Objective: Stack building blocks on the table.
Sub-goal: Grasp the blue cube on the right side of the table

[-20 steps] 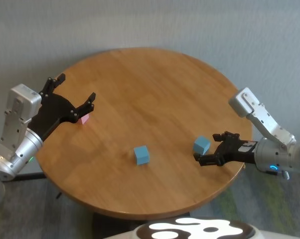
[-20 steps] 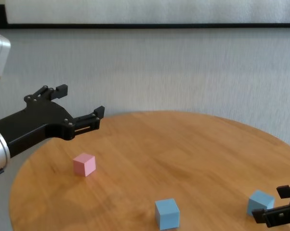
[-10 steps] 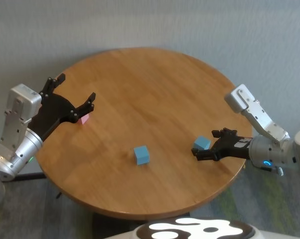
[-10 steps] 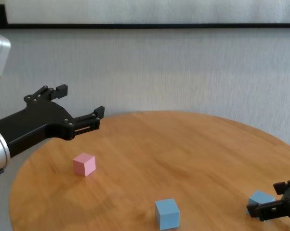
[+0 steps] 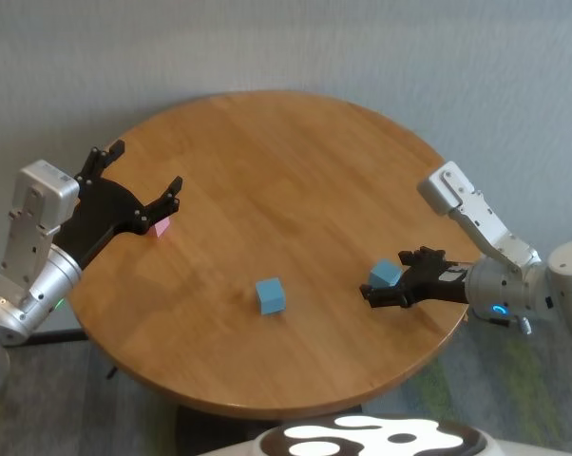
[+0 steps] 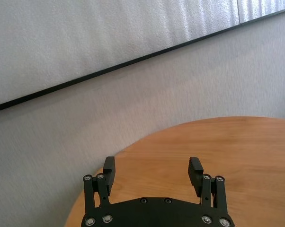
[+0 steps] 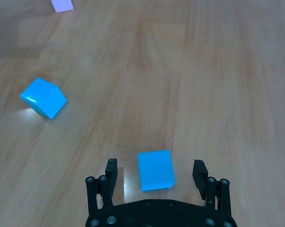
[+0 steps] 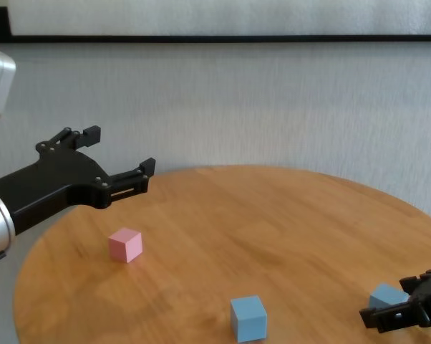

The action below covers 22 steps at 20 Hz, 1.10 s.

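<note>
The right gripper (image 7: 155, 177), fingers spread wide, sits low over the surface (image 5: 286, 180) at its right edge with a light blue block (image 7: 155, 169) now lying between its open fingers, untouched on either side. Over the past second the gripper has slid forward: it had been just behind and beside this block, and it now brackets it. That puts the grasp within reach; judging by the alignment, closing the fingers looks like the next step, and the block lies slightly skewed to them, so it may twist as they close. The second light blue block (image 5: 270, 295) rests near the surface's front centre, well apart, and appears the likely base for the stack. The pink block (image 8: 124, 244) stands far off on the left side, below the left gripper (image 5: 141, 183), which hangs above it, fingers wide and empty, unmoved in that second. No block is stacked yet.
</note>
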{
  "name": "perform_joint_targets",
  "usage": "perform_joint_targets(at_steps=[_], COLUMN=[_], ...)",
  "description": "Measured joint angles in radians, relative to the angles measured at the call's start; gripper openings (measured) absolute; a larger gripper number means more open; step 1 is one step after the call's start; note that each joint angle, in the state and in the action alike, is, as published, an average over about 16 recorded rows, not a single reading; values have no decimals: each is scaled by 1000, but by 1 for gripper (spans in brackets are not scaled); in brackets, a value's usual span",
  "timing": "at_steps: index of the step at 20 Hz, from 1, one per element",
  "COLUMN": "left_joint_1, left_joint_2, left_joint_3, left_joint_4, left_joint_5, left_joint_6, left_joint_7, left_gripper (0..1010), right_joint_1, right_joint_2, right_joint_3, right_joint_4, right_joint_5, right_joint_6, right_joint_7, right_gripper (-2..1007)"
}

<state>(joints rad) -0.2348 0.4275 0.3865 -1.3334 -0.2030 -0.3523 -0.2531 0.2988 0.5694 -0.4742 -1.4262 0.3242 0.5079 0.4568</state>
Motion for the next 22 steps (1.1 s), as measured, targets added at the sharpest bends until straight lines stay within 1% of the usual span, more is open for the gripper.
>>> perform_joint_targets(at_steps=[7, 14, 18, 22], left_joint_1=[0, 0, 0, 0], left_joint_2=[0, 0, 0, 0], left_joint_3=[0, 0, 0, 0], left_joint_4=[0, 0, 0, 0], left_joint_5=[0, 0, 0, 0], left_joint_6=[0, 0, 0, 0], left_joint_7=[0, 0, 0, 0], left_gripper=[1000, 1000, 1000, 1000], right_joint_1=[7, 8, 7, 6], right_joint_2=[-14, -18, -17, -16], right_joint_3=[-3, -4, -4, -3], right_joint_4=[13, 15, 14, 13], right_joint_5=[-15, -20, -19, -18], right_joint_6=[14, 18, 17, 16], right_joint_7=[-1, -1, -1, 0], right_gripper=[1006, 995, 953, 872])
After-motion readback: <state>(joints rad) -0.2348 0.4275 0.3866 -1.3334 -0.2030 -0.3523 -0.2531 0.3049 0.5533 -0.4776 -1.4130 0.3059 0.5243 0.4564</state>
